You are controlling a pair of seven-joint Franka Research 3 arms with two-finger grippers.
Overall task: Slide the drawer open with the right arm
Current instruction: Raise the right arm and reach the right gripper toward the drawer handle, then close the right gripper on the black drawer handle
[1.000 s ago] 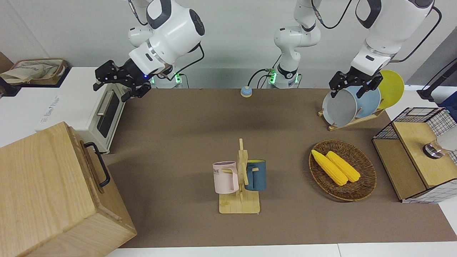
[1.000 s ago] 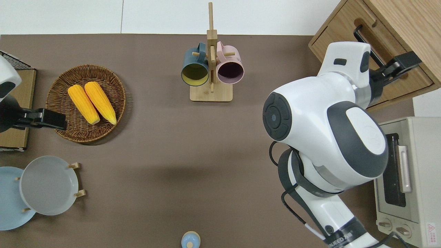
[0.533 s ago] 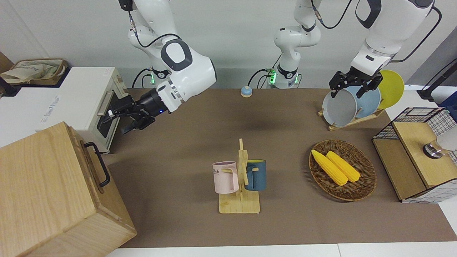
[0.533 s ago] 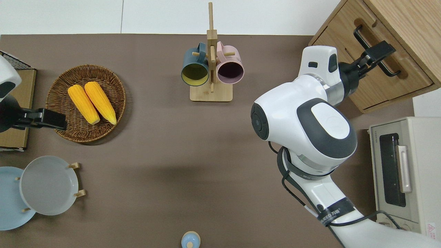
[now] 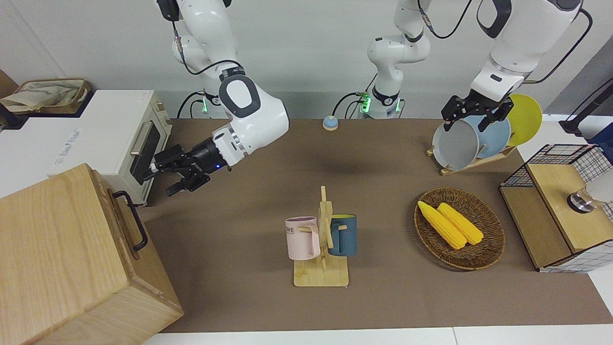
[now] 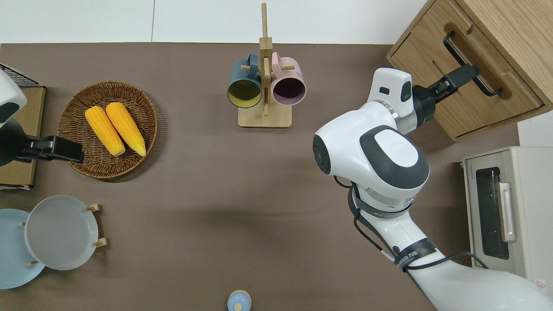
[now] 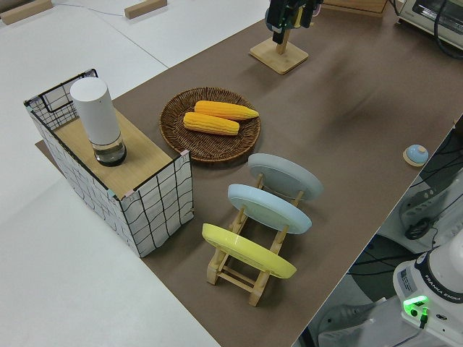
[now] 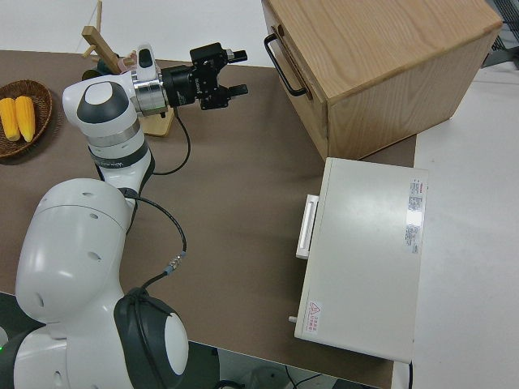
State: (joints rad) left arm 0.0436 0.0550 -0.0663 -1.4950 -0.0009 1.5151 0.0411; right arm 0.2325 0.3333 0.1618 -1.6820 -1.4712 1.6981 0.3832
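Reaching level, right tool (image 5: 165, 178) open, points at drawer (image 6: 464, 93) handle (image 6: 473, 65)

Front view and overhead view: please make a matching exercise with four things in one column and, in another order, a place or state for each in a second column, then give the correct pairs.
Things:
1. drawer
2. corn cobs
3. pink mug
4. right end effector

Places or states:
A. lying in the woven basket
B. closed, its black handle not yet grasped
C. open, in the air, pointing at the cabinet
D. hanging on the wooden mug rack beside the blue mug

Pairs: 1-B, 2-A, 3-D, 4-C
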